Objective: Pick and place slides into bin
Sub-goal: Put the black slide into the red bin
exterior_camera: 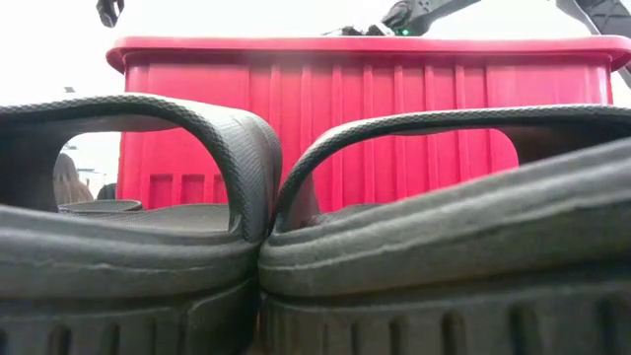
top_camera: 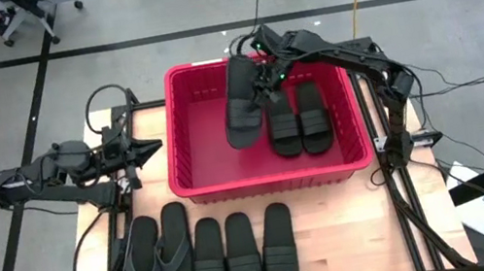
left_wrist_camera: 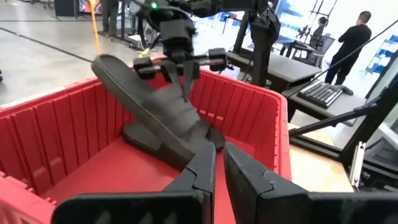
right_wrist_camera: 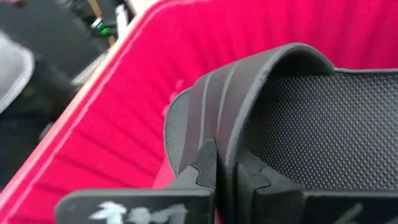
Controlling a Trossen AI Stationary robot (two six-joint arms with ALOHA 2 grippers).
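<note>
The red bin [top_camera: 190,169] stands at the table's middle, toward its far edge. Two black slides [top_camera: 299,118] lie flat side by side on its floor at the right. My right gripper [top_camera: 262,81] reaches over the bin and is shut on a third black slide [top_camera: 241,104], which hangs tilted left of the pair; it also shows in the left wrist view [left_wrist_camera: 149,106]. My left gripper [top_camera: 152,150] waits outside the bin's left wall, fingers together and empty. Three black slides [top_camera: 243,256] and the dark grey flip-flop pair [top_camera: 158,261] lie in a row near the table's front edge. My right gripper pinches the slide's ribbed band strap [right_wrist_camera: 219,118] between its two fingers, at the strap's edge. The fingers [left_wrist_camera: 185,78] come in at a slant, more sideways than down. The slide hangs steeply tilted, its upper end [left_wrist_camera: 107,64] by the bin's far wall and its lower end [left_wrist_camera: 142,135] in the air above the bin's floor.
The bin's floor is bare on its left half [top_camera: 203,152]. Bare wood [top_camera: 356,225] lies right of the row of slides. Metal frame rails [top_camera: 384,146] run along the table's sides. People stand in the room beyond the table [left_wrist_camera: 354,37].
</note>
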